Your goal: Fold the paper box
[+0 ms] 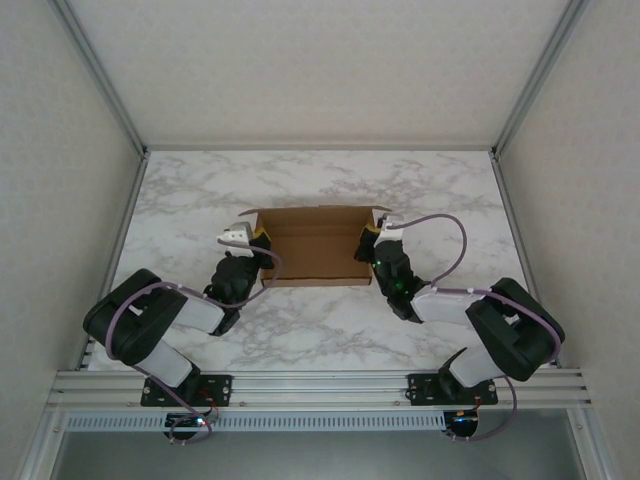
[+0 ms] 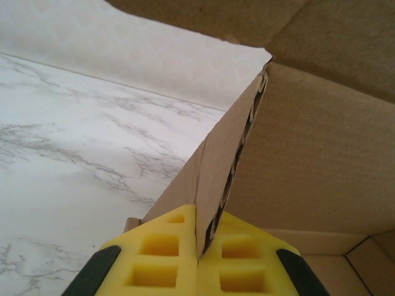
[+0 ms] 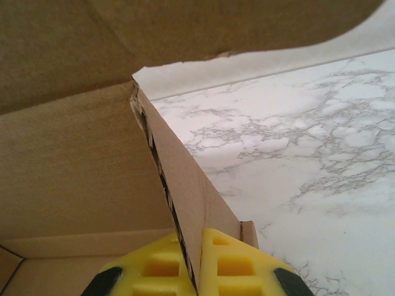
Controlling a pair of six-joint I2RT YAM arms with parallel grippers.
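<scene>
The white marble table (image 1: 310, 335) holds the brown paper box (image 1: 315, 245) at its middle, partly folded, with both side walls raised. The left gripper (image 1: 257, 242) pinches the left wall between its yellow pads (image 2: 163, 253). The right gripper (image 1: 369, 243) pinches the right wall the same way. In the wrist views, a flap seems to curl overhead.
</scene>
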